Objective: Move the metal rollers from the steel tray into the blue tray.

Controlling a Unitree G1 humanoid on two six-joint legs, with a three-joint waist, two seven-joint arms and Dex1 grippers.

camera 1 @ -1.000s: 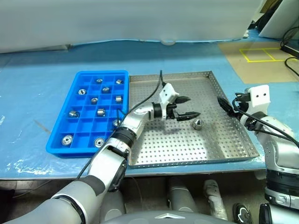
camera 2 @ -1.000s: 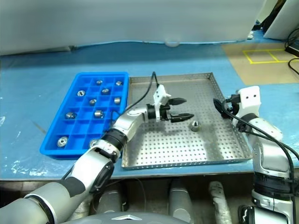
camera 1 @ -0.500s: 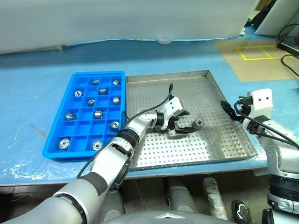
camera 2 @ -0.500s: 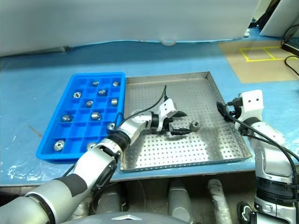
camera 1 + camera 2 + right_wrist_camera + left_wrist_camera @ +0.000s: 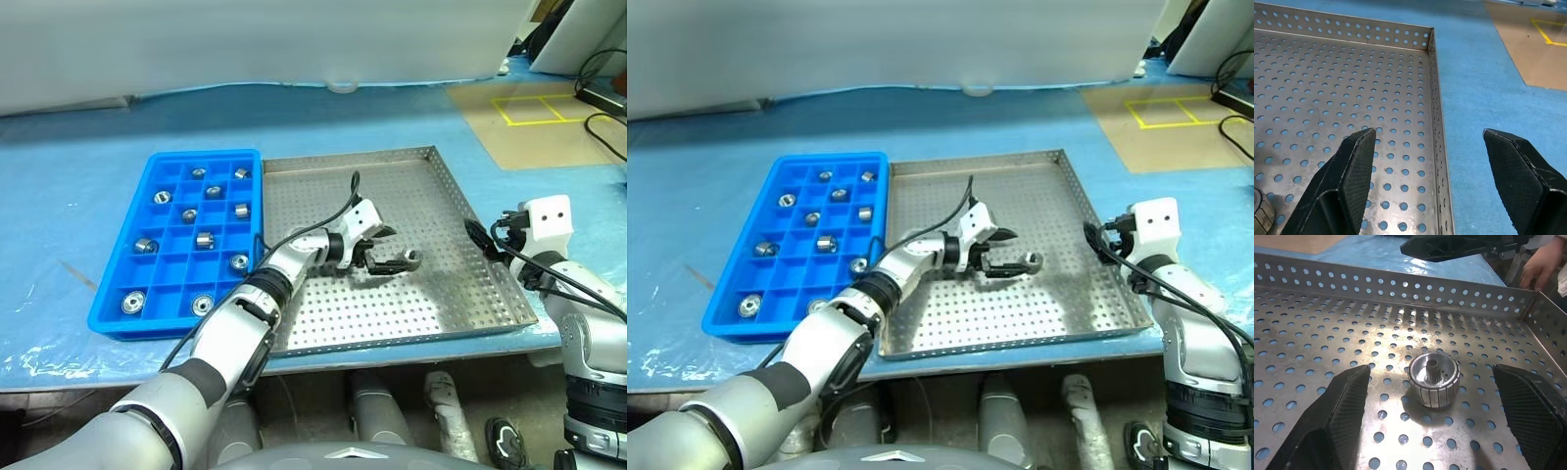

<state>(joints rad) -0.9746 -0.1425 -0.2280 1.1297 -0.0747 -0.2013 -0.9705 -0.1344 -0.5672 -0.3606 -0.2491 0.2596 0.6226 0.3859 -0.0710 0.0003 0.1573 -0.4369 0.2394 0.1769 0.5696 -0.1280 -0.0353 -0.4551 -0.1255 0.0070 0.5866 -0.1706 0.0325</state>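
- Grey perforated sheet metal forms the steel tray [image 5: 323, 318], which lies on a tabletop [image 5: 69, 186] covered in blue sheeting; its left rim sits just beside the blue tray [image 5: 110, 299].
- One metal roller [image 5: 1433, 380] stands on end on the steel tray's floor, dark centre hole upward, right of the tray's middle in the head views [image 5: 413, 258].
- The left pincer [image 5: 389, 249] reaches across the steel tray from the left, low over its floor. Its two black fingers [image 5: 1339, 406] stand wide apart, one on each side of the roller, neither touching it in the left wrist view.
- The blue tray holds eleven rollers [image 5: 205, 239] in separate square compartments, scattered over its grid; many compartments are bare.
- The right pincer [image 5: 482, 241] hangs at the steel tray's right rim, fingers [image 5: 1354, 161] spread apart and holding nothing; between them its wrist view shows the rim and the blue sheeting beyond.
- A black cable [image 5: 343, 201] arches from the left wrist above the tray floor.
- A brown patch with yellow tape lines [image 5: 534, 108] lies on the tabletop at its far right.
- A person's hand [image 5: 1542, 267] shows past the tray's corner in the left wrist view.
- No object lies between the roller and the left fingers.
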